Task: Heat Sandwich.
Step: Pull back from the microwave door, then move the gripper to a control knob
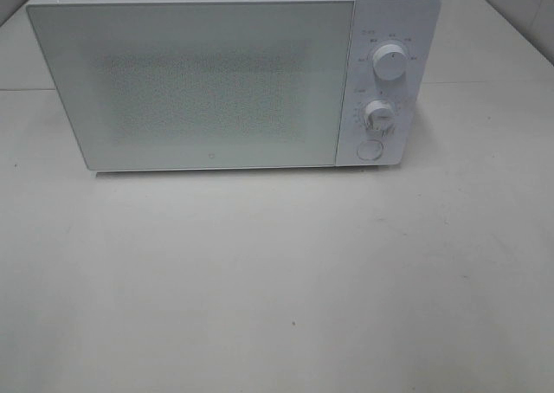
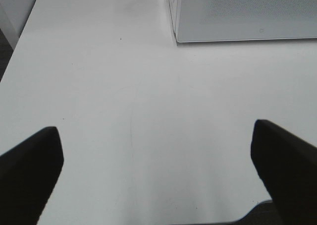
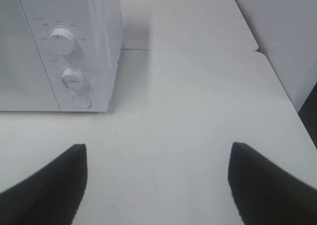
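Note:
A white microwave (image 1: 216,73) stands at the back of the table with its door shut. Its control panel holds two dials (image 1: 390,64) and a round button (image 1: 370,150); these also show in the right wrist view (image 3: 62,40). The microwave's corner shows in the left wrist view (image 2: 237,17). The sandwich and the pink plate are out of view. My left gripper (image 2: 157,170) is open and empty above the bare table. My right gripper (image 3: 157,183) is open and empty, in front of and to the right of the control panel. Neither gripper shows in the exterior high view.
The white table (image 1: 277,280) stretches in front of the microwave. A seam between two tabletops (image 3: 188,50) runs behind the right side. The table's left edge (image 2: 20,41) and right edge (image 3: 287,93) show in the wrist views.

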Available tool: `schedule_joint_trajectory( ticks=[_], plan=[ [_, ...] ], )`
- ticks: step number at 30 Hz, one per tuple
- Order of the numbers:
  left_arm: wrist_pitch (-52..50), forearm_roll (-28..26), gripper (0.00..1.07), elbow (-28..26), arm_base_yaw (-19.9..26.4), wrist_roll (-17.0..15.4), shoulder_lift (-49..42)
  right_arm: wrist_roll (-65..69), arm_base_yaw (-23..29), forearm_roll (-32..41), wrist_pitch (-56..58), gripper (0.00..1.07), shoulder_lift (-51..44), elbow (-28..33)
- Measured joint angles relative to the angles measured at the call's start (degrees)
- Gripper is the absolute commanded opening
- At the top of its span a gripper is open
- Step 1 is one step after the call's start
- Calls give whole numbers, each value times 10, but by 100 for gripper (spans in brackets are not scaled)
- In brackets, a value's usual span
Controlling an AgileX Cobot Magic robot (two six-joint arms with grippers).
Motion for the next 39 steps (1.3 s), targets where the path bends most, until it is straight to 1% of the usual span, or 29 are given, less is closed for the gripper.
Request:
schedule_joint_trajectory(
  ticks=[6, 9, 11, 22, 24, 27, 28, 30, 32, 33, 34, 37, 38, 39],
  plan=[
    [0, 0, 98, 0, 0, 0, 0, 0, 0, 0, -41, 75, 52, 0],
    [0, 0, 98, 0, 0, 0, 0, 0, 0, 0, -83, 75, 96, 0],
    [0, 0, 98, 0, 0, 0, 0, 0, 0, 0, -92, 75, 106, 0],
    [0, 0, 98, 0, 0, 0, 0, 0, 0, 0, -219, 75, 229, 0],
    [0, 0, 98, 0, 0, 0, 0, 0, 0, 0, -229, 75, 237, 0],
    [0, 0, 98, 0, 0, 0, 0, 0, 0, 0, -299, 75, 275, 10],
    [0, 0, 98, 0, 0, 0, 0, 0, 0, 0, -343, 75, 295, 23],
    [0, 0, 98, 0, 0, 0, 0, 0, 0, 0, -359, 75, 303, 29],
    [0, 0, 98, 0, 0, 0, 0, 0, 0, 0, -398, 75, 322, 40],
    [0, 0, 98, 0, 0, 0, 0, 0, 0, 0, -437, 75, 341, 50],
    [0, 0, 98, 0, 0, 0, 0, 0, 0, 0, -437, 75, 341, 50],
    [0, 0, 98, 0, 0, 0, 0, 0, 0, 0, -492, 75, 367, 64],
    [0, 0, 98, 0, 0, 0, 0, -2, 0, 0, -526, 75, 386, 73],
    [0, 0, 98, 0, 0, 0, 0, -2, 0, 0, -526, 75, 386, 73]
  ],
)
